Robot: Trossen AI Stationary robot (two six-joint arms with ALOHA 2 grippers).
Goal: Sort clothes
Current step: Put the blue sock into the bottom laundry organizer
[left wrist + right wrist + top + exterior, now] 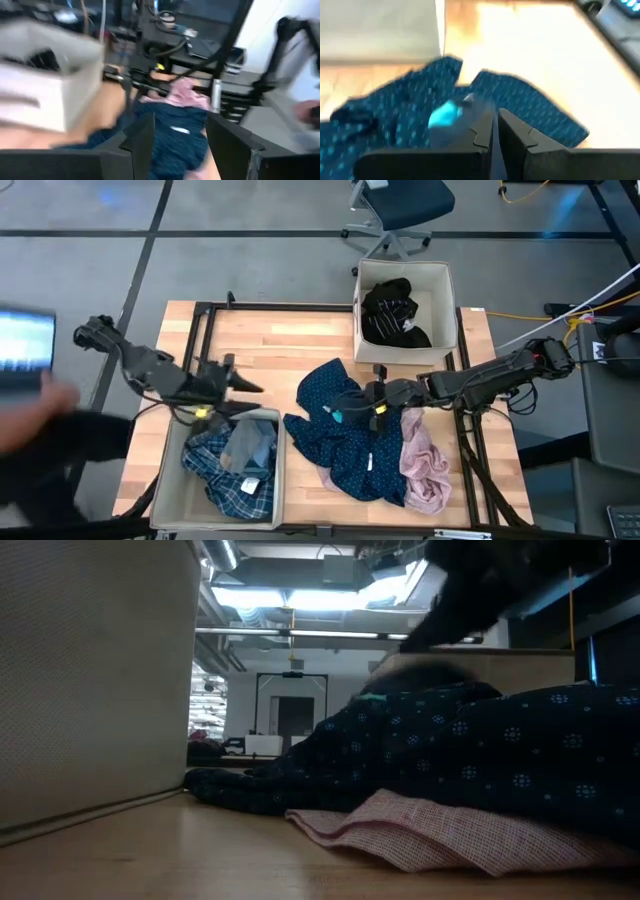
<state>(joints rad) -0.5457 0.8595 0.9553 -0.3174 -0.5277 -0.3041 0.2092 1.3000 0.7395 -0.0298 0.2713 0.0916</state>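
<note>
The navy white-dotted garment [345, 440] lies spread on the table's middle, with a small teal piece [338, 417] on it and the pale pink garment [425, 465] at its right edge. A blue plaid shirt [235, 465] lies in the near left box [281, 480]. Black and striped clothes [395, 315] lie in the far box [450, 300]. My left gripper [250, 386] hangs open above the near left box's far rim, with nothing between its fingers [142, 145]. My right gripper [372, 402] is shut over the navy garment's far part, beside the teal piece [445, 115]. My right gripper's shut fingertips [487, 122] come slanting down from the table's right side at the navy garment [530, 107], close beside the teal piece. I cannot tell whether any cloth is between them or whether they touch it.
A person's blurred arm [50, 430] reaches in beside the table's left edge, below a bright screen [25, 340]. An office chair [400, 210] stands beyond the far edge. In the low view the box wall [90, 680] fills the left side. Bare wood [290, 345] shows at the far middle.
</note>
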